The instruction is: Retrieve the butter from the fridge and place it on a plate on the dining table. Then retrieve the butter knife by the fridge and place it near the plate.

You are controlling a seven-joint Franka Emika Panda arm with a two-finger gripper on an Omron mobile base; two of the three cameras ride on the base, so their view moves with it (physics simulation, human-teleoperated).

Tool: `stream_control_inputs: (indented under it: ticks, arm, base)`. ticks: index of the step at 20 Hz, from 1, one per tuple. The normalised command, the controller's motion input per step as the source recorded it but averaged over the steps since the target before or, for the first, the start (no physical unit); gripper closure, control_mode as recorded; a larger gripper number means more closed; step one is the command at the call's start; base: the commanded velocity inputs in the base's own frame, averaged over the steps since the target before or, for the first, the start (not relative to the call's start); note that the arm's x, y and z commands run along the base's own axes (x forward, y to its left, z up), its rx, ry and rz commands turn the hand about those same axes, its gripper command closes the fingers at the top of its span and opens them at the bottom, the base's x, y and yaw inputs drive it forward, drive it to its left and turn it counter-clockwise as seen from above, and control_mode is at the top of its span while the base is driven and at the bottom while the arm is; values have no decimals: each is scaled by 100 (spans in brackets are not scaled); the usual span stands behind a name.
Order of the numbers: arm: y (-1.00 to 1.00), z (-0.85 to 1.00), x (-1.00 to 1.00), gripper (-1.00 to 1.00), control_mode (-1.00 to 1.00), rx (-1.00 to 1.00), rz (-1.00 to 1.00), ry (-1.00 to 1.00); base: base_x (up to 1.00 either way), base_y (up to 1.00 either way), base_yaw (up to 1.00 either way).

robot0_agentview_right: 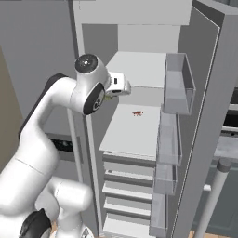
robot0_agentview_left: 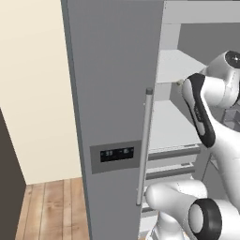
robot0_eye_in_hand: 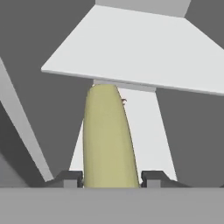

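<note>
A: Where is the butter (robot0_eye_in_hand: 108, 140) now?

B: I see it in the hand view, a pale yellowish stick between the two dark fingertips (robot0_eye_in_hand: 70, 178) of the pincer (robot0_eye_in_hand: 109, 179). The pincer is partly closed and the tips stand against both sides of the stick, so I judge that it is held.

A: And the hand, where is it?

B: In front of the open fridge (robot0_agentview_right: 139, 125). In the right base view the white hand is at about 10 o'clock from the middle shelf (robot0_agentview_right: 132, 130), well above it and in front of the upper shelf (robot0_agentview_right: 139, 67). A small reddish thing (robot0_agentview_right: 137, 113) lies on the middle shelf; I cannot tell what it is.

A: How do I do this step well?

B: I would pull the hand straight back away from the fridge, slowly, and keep it level. The closed left door (robot0_agentview_left: 112, 117) with its long handle (robot0_agentview_left: 145, 145) is near the arm, and the door bins (robot0_agentview_right: 174, 88) are on the other side, so I would not swing before the stick is clear of them. The grip should not loosen.
</note>
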Motion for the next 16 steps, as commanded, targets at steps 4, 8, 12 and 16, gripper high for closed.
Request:
stream_control_inputs:
  ticks: [4, 8, 12, 16]
  arm:
    - [2, 0, -88, 100, -100, 0, 2, 2]
    - [22, -6, -25, 100, -100, -5, 1, 3]
    - [8, 0, -3, 100, 100, -3, 0, 1]
    - [0, 0, 0, 100, 100, 0, 0, 0]
  base:
    - [0, 0, 0]
    - [0, 0, 0]
    - [0, 4, 1]
    - [-40, 0, 0]
